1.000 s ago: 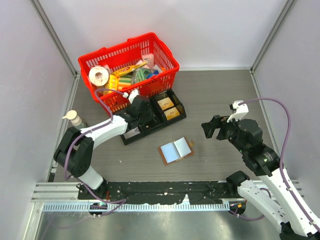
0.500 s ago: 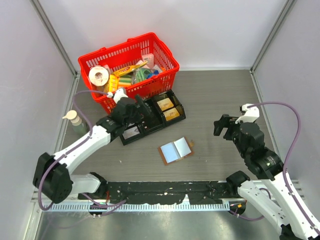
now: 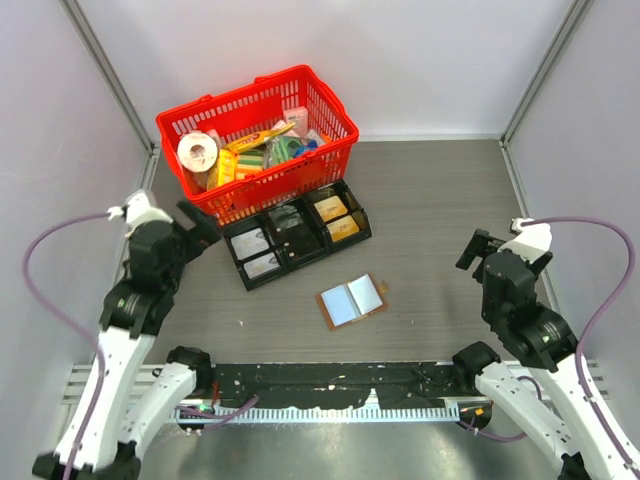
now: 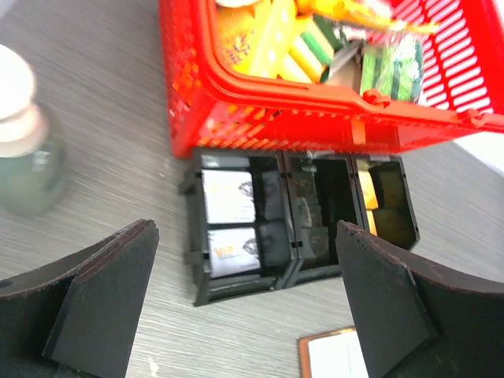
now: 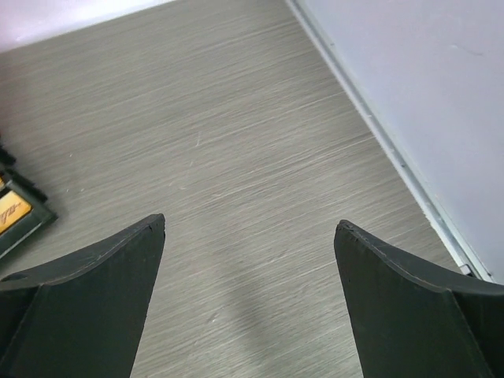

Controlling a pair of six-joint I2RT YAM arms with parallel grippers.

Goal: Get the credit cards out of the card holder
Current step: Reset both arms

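The card holder [image 3: 352,300] lies open and flat on the table's middle, brown-edged with pale blue inner faces; its corner [image 4: 335,356] shows in the left wrist view. Whether a card is inside it I cannot tell. Two white credit cards [image 4: 231,247] lie in the left compartments of the black divided tray [image 3: 295,232]. My left gripper [image 3: 197,226] hangs open and empty left of the tray, well apart from the holder. In its wrist view the left gripper [image 4: 246,228] looks down on the tray. My right gripper [image 3: 478,250] [image 5: 250,222] is open and empty over bare table at the right.
A red basket [image 3: 258,135] full of packets stands behind the tray. A pale bottle [image 4: 24,157] stands at the left, by the wall. Orange cards [image 3: 336,218] fill the tray's right compartments. The right wall's rail [image 5: 394,150] runs close beside my right gripper.
My left gripper opened over the tray and the arm pulled back to the left, away from it. My right arm drew back to the right.
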